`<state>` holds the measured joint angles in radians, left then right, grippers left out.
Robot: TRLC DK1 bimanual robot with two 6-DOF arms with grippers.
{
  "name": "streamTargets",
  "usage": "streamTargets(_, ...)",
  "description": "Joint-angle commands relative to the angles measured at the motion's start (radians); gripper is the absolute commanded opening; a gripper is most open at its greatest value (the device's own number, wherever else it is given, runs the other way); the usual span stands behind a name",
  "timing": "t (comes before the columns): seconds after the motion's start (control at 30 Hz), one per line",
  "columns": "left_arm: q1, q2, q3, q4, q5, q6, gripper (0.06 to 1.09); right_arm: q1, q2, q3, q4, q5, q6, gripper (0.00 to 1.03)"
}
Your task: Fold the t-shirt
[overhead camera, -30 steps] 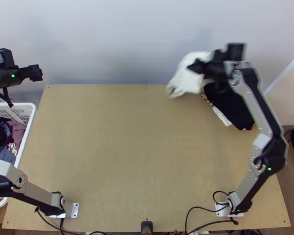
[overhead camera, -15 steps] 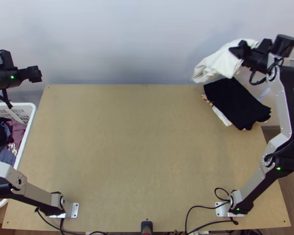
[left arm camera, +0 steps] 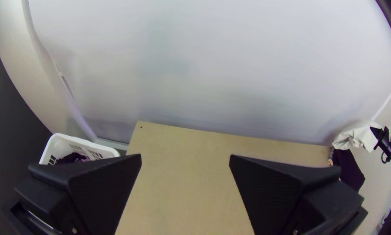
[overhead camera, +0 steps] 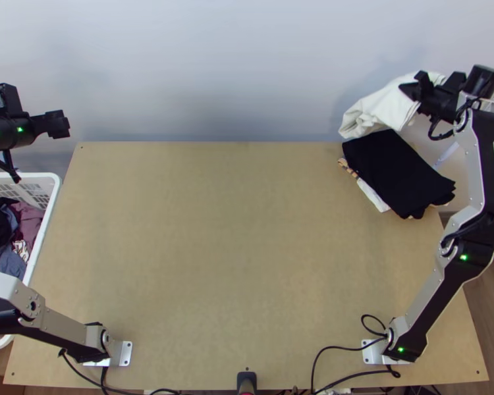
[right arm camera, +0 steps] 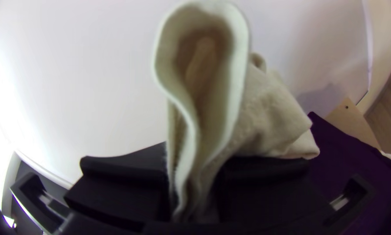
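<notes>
In the top view, my right gripper holds a bunched white cloth above the far right corner, over a stack topped by a folded black cloth. The right wrist view shows the right gripper shut on a doubled part of the white cloth, with a loop standing up between its fingers. My left gripper is beyond the table's far left corner, above the basket's far side. Seen from its own wrist, the left gripper is open with nothing between its fingers.
At the table's left side stands a white basket with dark, blue and mauve clothes. Beneath the black cloth, edges of a white cloth and a patterned one stick out. Cables lie along the near edge of the wooden table.
My right gripper has carried the white cloth to the right, from over the far edge to above the stack, slowing lately. The left arm has stayed still.
</notes>
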<state>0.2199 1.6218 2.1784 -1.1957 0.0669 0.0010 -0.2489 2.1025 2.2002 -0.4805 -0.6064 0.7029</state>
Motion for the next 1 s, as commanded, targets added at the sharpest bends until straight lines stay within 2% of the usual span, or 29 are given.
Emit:
streamTargets(0.0, 0.003, -0.02, -0.016, 0.002, 0.008, -0.004, 1.04, -0.021, 0.011, 0.023, -0.009, -0.03, -0.013, 0.03)
streamTargets(0.17, 0.003, -0.019, -0.02, 0.002, 0.008, -0.002, 1.04, -0.049, -0.004, 0.001, -0.099, -0.029, -0.079, 0.03)
streamTargets(0.43, -0.007, -0.017, -0.037, 0.005, 0.01, -0.007, 1.04, -0.112, -0.073, -0.05, -0.176, -0.03, -0.131, 0.03)
streamTargets(0.7, -0.025, -0.016, -0.035, 0.03, 0.01, -0.007, 1.04, -0.159, -0.139, -0.126, -0.19, -0.029, -0.157, 0.03)
streamTargets(0.97, -0.03, -0.014, -0.04, 0.028, 0.01, -0.012, 1.04, -0.19, -0.228, -0.307, -0.211, -0.026, -0.194, 0.03)
